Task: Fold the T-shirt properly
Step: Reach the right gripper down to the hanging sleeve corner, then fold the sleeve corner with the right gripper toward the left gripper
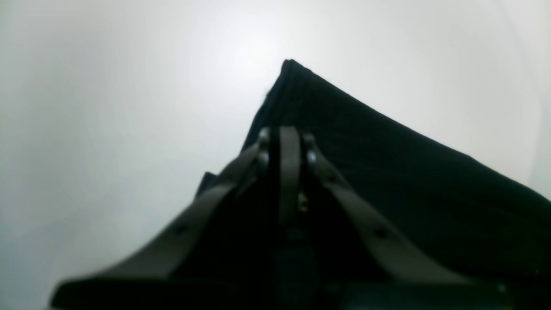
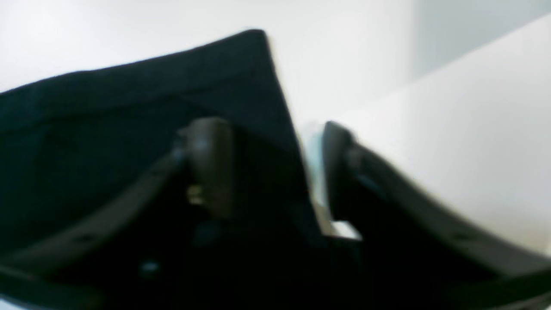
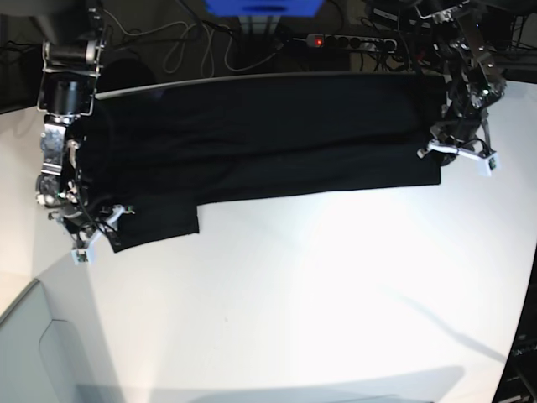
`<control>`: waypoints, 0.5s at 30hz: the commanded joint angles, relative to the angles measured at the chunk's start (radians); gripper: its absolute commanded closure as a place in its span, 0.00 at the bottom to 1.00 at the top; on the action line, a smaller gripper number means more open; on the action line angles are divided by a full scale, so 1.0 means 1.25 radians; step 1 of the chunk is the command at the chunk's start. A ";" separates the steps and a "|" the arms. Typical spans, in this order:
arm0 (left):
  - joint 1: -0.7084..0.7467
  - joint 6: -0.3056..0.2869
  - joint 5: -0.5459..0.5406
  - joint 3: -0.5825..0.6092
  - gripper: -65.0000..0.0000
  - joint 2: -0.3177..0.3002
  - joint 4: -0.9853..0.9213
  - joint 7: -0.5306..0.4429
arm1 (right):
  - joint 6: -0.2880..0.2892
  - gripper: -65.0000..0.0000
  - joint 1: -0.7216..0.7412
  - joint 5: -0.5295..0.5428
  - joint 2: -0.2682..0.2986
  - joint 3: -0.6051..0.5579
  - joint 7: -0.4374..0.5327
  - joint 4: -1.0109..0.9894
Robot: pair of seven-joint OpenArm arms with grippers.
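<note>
The black T-shirt [image 3: 268, 134] lies spread in a wide band across the far part of the white table [image 3: 294, 302], plain side up, with a flap hanging lower at the left [image 3: 155, 222]. My left gripper [image 3: 437, 159] is at its right end. In the left wrist view the gripper [image 1: 286, 137] is shut above a corner of the shirt [image 1: 387, 172]. My right gripper [image 3: 107, 225] is at the left flap. In the right wrist view it [image 2: 275, 159] is open and straddles the cloth's edge [image 2: 129, 107]. No print shows.
A power strip [image 3: 348, 39], cables and a blue object [image 3: 264, 7] lie behind the table's far edge. A grey surface [image 3: 33, 353] lies beyond the table's edge at the lower left.
</note>
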 commanded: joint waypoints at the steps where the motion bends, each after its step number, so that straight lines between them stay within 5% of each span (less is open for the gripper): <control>1: -0.003 -0.002 -0.005 -0.004 1.00 -0.010 0.015 -0.015 | 0.009 0.77 0.006 0.005 0.004 0.002 -0.011 0.010; 4: -0.003 -0.002 -0.005 -0.004 1.00 -0.009 0.015 -0.015 | 0.009 1.00 0.006 0.005 0.004 0.002 -0.011 0.011; 15: -0.003 -0.002 -0.005 -0.005 1.00 -0.014 0.015 -0.015 | 0.009 1.00 -0.100 0.005 0.008 0.008 -0.019 0.365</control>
